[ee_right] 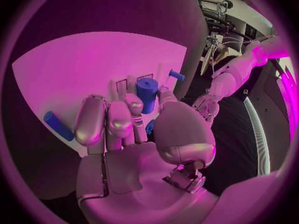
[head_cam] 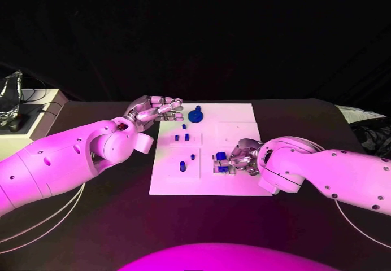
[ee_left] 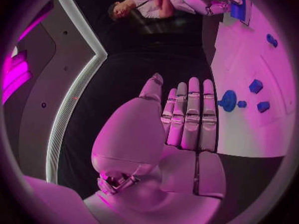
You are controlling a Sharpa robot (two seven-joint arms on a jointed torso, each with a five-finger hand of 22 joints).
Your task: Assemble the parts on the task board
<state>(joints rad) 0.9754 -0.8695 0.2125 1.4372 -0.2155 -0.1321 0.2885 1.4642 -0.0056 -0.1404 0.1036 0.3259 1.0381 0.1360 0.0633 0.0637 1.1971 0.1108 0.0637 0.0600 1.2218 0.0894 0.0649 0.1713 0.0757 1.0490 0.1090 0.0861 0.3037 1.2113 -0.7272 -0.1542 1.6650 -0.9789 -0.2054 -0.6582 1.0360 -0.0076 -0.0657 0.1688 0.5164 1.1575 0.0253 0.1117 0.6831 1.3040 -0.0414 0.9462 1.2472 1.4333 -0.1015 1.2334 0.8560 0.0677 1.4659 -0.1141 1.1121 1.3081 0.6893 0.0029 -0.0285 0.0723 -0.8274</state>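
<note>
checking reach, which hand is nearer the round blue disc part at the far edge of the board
Left. The left hand hovers just beside the round blue disc part at the task board's far edge, fingers straight. The right hand is down at the near right, over other blue parts.

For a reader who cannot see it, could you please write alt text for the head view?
A white board lies on a black table with small blue pieces on it. The right robot hand rests on pieces near the board's right side; the left robot hand hovers, empty, at its far left corner.
</note>
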